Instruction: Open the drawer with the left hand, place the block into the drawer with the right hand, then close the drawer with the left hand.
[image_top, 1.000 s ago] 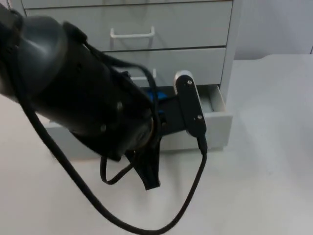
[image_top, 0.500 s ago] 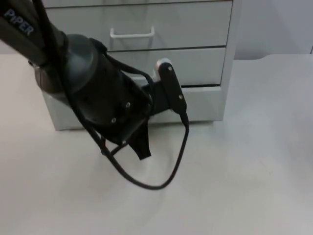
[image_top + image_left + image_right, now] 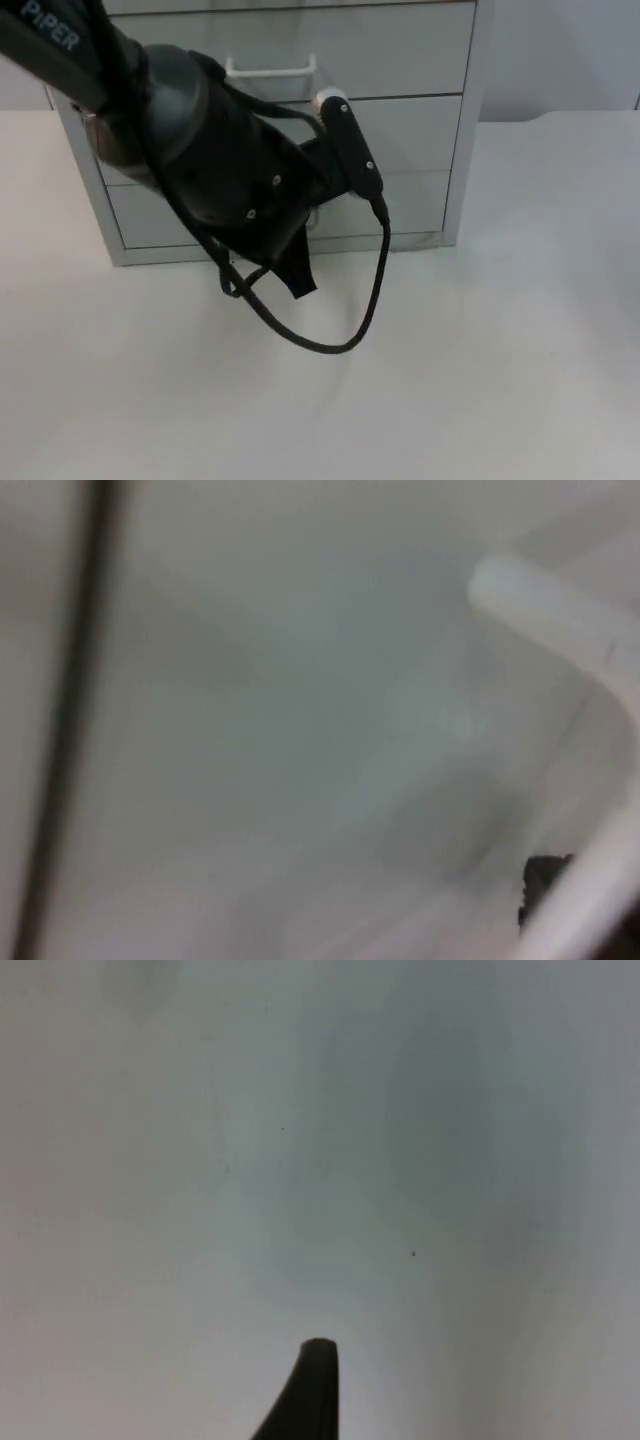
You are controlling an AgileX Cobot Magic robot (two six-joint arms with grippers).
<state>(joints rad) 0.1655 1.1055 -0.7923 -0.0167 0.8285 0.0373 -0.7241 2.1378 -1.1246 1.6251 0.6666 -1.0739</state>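
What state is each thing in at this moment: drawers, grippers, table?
Bottom drawer: shut, front flush with the cabinet.
Middle drawer: shut.
Upper drawer: shut, white handle untouched.
Left gripper: against the bottom drawer front; a white handle shows close in the left wrist view.
Right gripper: waits over the white table.

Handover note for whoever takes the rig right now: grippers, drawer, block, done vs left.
Left gripper: up against the cabinet's bottom drawer, by its white handle; whether its fingers are open or shut can't be read.
Right gripper: waiting over bare white table.
Drawer: front sits flush with the grey cabinet, so it looks shut.
Block: not on the table; it can't be checked with the drawer shut.
Done: the close appears finished.
Left: back the left arm off the handle and confirm the drawer is fully seated.
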